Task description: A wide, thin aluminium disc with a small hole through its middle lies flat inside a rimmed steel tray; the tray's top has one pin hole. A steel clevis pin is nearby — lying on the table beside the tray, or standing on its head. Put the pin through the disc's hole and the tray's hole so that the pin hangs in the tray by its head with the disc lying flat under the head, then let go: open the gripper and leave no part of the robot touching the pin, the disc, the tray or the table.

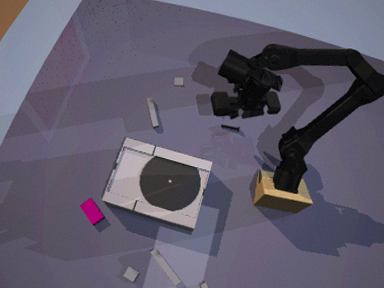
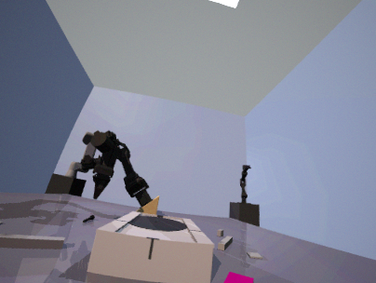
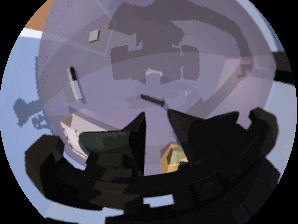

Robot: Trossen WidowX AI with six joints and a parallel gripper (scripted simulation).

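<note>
Open claw [image 1: 246, 115] [image 2: 96, 197] [image 3: 156, 112], pin [image 1: 231, 127] [image 2: 88, 218] [image 3: 152, 100] lying apart (on the table [image 1: 53, 187] [image 2: 37, 209] [image 3: 100, 100])

Arm [image 1: 338, 57] [image 2: 129, 168]: matte black | pincer [image 1: 246, 106] [image 2: 96, 197] [image 3: 156, 112]: wedge-shaped fingers (rather beak-like)
</note>
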